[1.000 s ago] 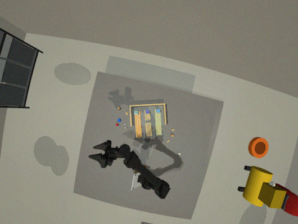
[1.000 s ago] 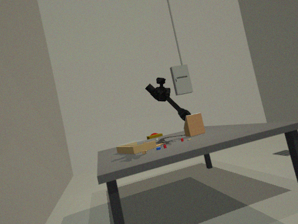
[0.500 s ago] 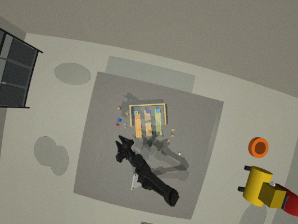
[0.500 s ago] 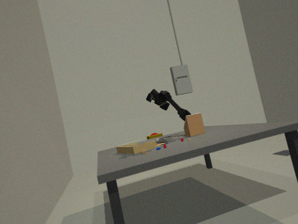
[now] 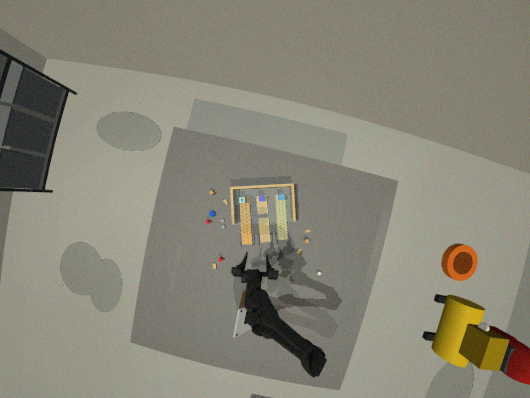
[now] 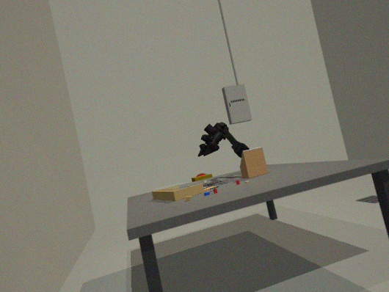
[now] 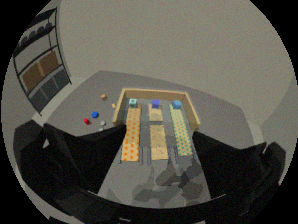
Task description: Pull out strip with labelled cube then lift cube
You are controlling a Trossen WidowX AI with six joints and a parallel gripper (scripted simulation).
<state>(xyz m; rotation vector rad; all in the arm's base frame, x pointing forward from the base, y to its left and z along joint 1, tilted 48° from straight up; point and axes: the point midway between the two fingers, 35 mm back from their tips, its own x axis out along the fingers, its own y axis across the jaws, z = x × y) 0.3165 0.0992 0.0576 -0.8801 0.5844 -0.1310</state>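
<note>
A wooden three-sided frame (image 5: 262, 187) (image 7: 154, 91) (image 6: 172, 193) on the grey table holds three strips side by side. The left orange strip (image 5: 245, 225) (image 7: 132, 137) carries a cyan cube (image 5: 242, 200) (image 7: 132, 103) with a pale mark. The middle tan strip (image 5: 263, 226) (image 7: 157, 141) looks broken into pieces and carries a purple cube (image 5: 262, 198) (image 7: 156, 104). The right green strip (image 5: 282, 222) (image 7: 180, 132) carries a blue cube (image 5: 281, 197) (image 7: 177, 104). My gripper (image 5: 256, 260) (image 6: 203, 151) (image 7: 160, 132) is open and empty. It hangs high above the table, just short of the strips' near ends.
Small loose bits lie around the frame, among them a blue ball (image 5: 212, 213) and a red one (image 5: 208, 221). A tan wedge block (image 6: 253, 162) stands by the arm's base. Off the table are an orange ring (image 5: 459, 261), a yellow cylinder (image 5: 457, 330) and a dark shelf (image 5: 30, 135).
</note>
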